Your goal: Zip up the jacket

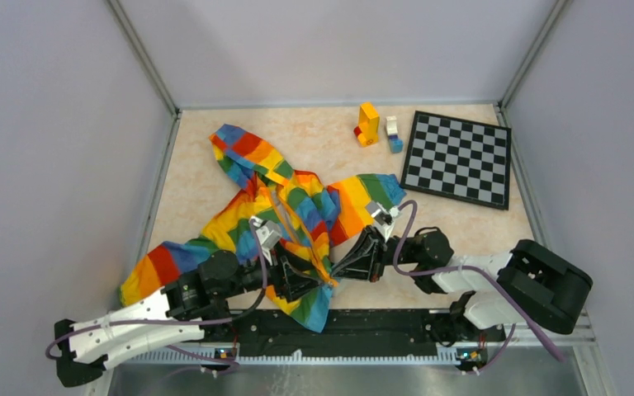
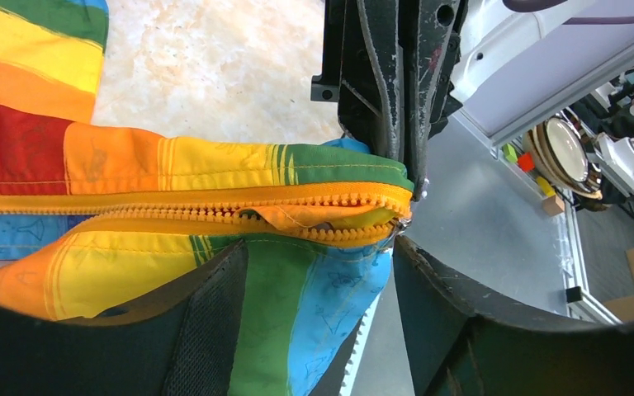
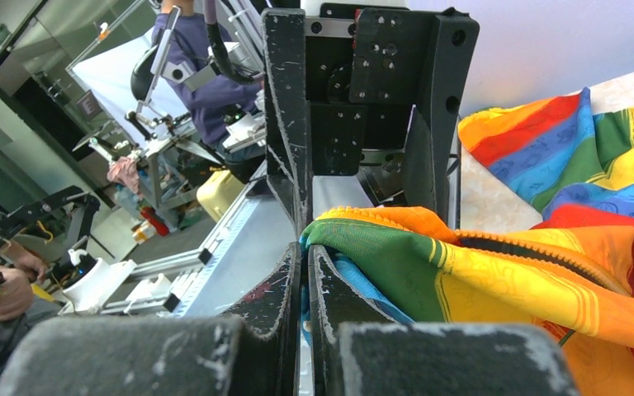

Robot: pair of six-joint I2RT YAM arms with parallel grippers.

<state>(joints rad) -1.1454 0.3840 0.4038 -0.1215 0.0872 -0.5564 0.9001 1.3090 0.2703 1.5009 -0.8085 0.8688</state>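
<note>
Jacket [image 1: 289, 206] hem lies nearest, its green and blue bottom corner reaching over the black rail [image 1: 380, 326] at the near edge of the tabletop [image 1: 322, 140], and both arms meet there. The left gripper [image 1: 315, 285] comes in from the left with its fingers [image 2: 206, 330] spread. In the left wrist view, striped cloth [image 2: 215, 165] lies loose in the gap of the left gripper [image 2: 318, 247], and neither pad presses on it. The right gripper [image 1: 340, 275] comes in from the right with its fingers [image 3: 285, 297] pressed together, pinching the hem corner at the bottom end of the orange zipper [image 2: 173, 202]. Its wrist view shows green and blue fabric [image 3: 545, 272] caught at the tips of the right gripper [image 3: 305, 247], and the left wrist view shows the same right gripper [image 2: 403, 165] clamped just beside the zipper's end. Along that zipper the two rows of teeth run close together farther up the garment and gape apart near the pinched end; whether any stretch is actually joined I cannot tell. Beyond the arms the body of the garment is rumpled on the tabletop. One sleeve stretches toward the near left, the other toward the right, and the hood points to the far left. Well apart, at the far edge, stand a yellow and orange block stack [image 1: 368, 124] and a small white and blue block [image 1: 393, 134], with a checkerboard [image 1: 458, 158] lying flat just right of them.
</note>
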